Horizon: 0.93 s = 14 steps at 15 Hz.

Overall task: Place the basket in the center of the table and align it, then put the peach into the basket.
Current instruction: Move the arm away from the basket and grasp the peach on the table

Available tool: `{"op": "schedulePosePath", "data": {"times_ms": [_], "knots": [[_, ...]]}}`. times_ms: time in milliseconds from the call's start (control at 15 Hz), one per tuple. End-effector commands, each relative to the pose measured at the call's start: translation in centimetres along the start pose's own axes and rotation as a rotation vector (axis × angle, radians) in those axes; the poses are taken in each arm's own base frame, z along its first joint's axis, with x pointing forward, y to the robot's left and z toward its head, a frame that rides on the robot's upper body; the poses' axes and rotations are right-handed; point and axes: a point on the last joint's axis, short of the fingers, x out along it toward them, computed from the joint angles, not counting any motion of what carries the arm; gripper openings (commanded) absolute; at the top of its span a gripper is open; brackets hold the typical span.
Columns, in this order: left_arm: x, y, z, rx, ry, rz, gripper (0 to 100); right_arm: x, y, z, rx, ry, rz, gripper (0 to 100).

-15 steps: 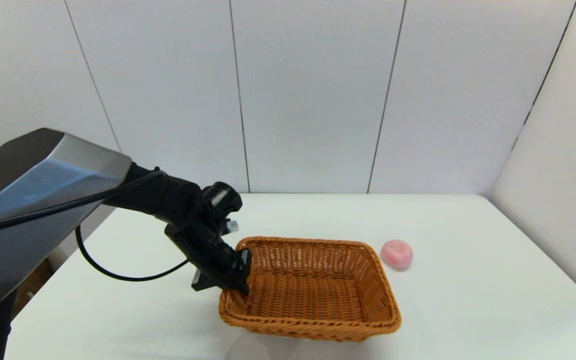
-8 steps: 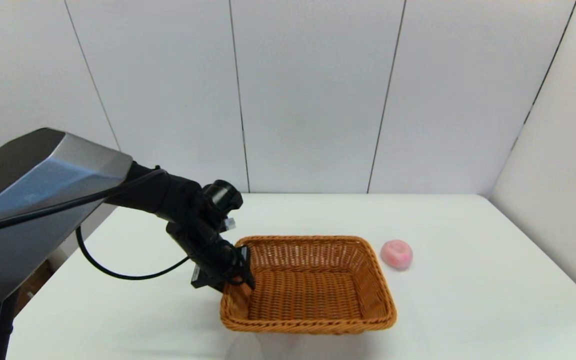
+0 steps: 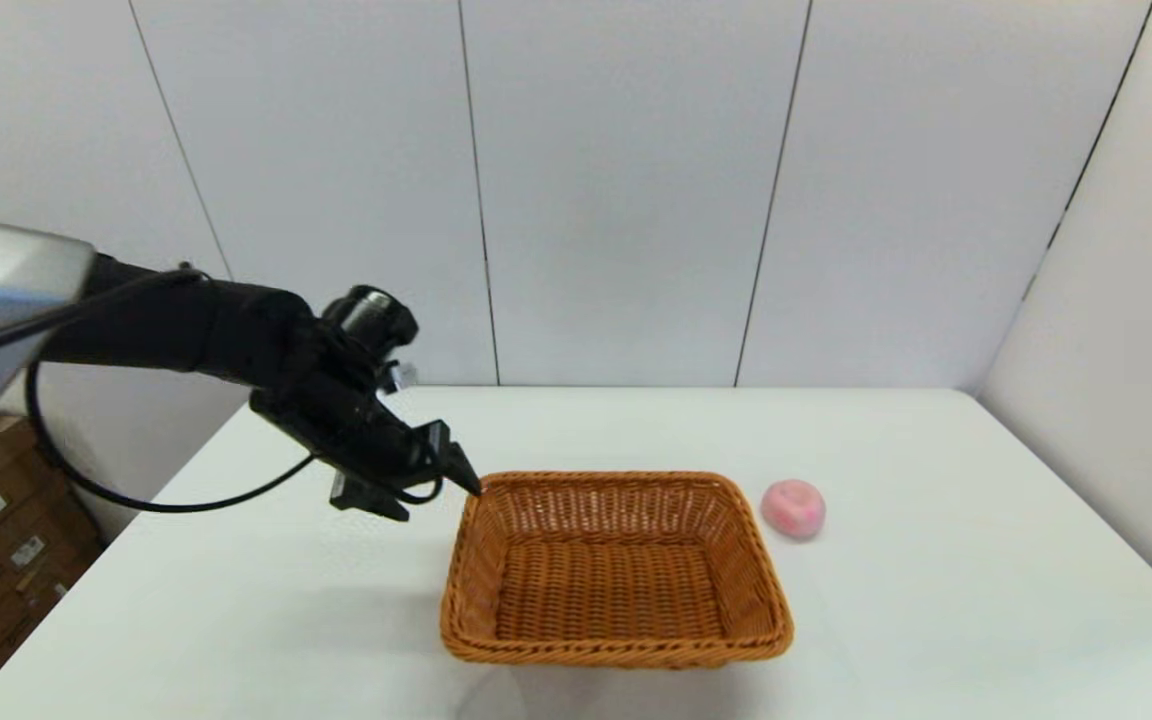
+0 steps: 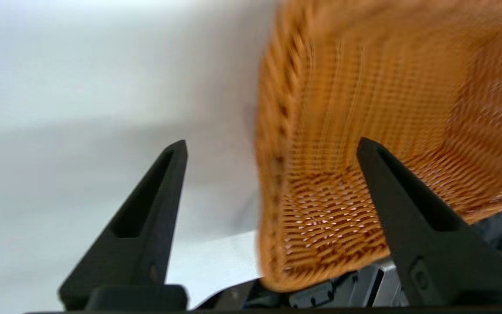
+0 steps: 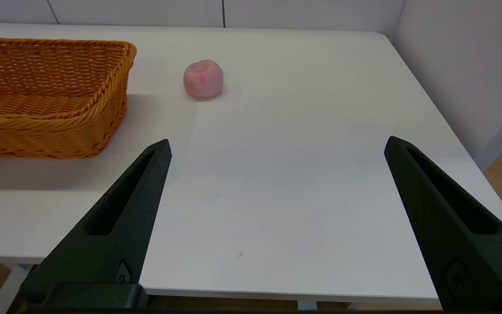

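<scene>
Left gripper hangs with its fingers spread apart, holding nothing, just above the far left corner of the basket. That basket sits flat on the table, about in the middle. Past the basket's other side lies the peach, not inside yet. Right gripper waits open, raised by the table's near edge, likely ready for the peach.

Left arm: silver-grey shell, black wrist, looped black cable; tapered black slotted fingers on both grippers
</scene>
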Motion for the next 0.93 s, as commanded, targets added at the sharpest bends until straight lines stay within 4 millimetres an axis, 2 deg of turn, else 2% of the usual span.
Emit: {"op": "schedulePosePath", "data": {"times_ms": [67,133,267,467,667,800,933], "knots": [[-11.0,4.7,-0.7,-0.026,-0.211,0.012,100,0.0,0.0,0.0,-0.001,0.000,0.001,100],[-12.8,5.8,-1.7,-0.017,-0.242,0.032,100,0.0,0.0,0.0,-0.001,0.000,0.001,100],[-16.8,7.6,-4.9,-0.033,-0.337,0.069,100,0.0,0.0,0.0,-0.001,0.000,0.001,100],[-19.9,8.0,-11.3,0.002,-0.457,0.175,100,0.0,0.0,0.0,-0.001,0.000,0.002,100],[-21.8,7.5,-17.9,0.056,-0.571,0.155,100,0.0,0.0,0.0,0.001,-0.003,0.002,100],[-22.0,7.7,-21.0,0.076,-0.623,0.146,100,0.0,0.0,0.0,0.001,-0.003,0.002,100],[-21.1,8.3,-23.8,0.099,-0.638,0.149,100,0.0,0.0,0.0,-0.001,-0.003,0.002,100]]}}
